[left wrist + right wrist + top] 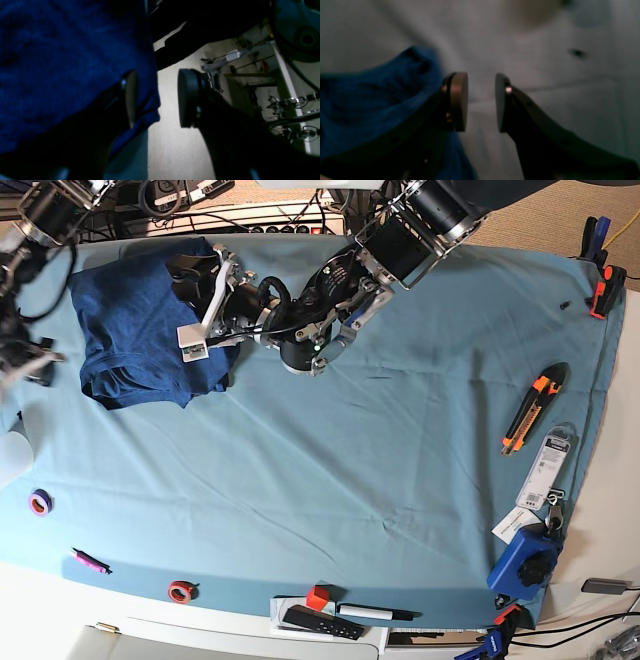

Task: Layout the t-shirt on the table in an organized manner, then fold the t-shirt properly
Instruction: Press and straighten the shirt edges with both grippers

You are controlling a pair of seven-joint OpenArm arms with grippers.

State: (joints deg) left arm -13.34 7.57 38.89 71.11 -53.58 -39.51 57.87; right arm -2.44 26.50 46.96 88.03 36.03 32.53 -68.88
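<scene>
1. Teal-blue cloth covers the wide counter (400, 440); a utility knife (531, 408) and tape rolls lie well apart from the work, near its edges.
2. Dark navy-blue heathered knit t-shirt (135, 330) lies bunched in a rough block at the far corner on the base view's left, not yet spread out.
3. Left hand (156, 98) reaches across to the garment's edge, its pads spread and holding nothing; one pad rests against the knit.
4. Right hand (481, 102) hangs beside a fold of the fabric, pads parted, empty.
5. Judgement: the garment is light, limp and wrinkle-prone, unlikely to slip; pinching a hem or shoulder seam at two corners should let it be drawn flat.
</scene>
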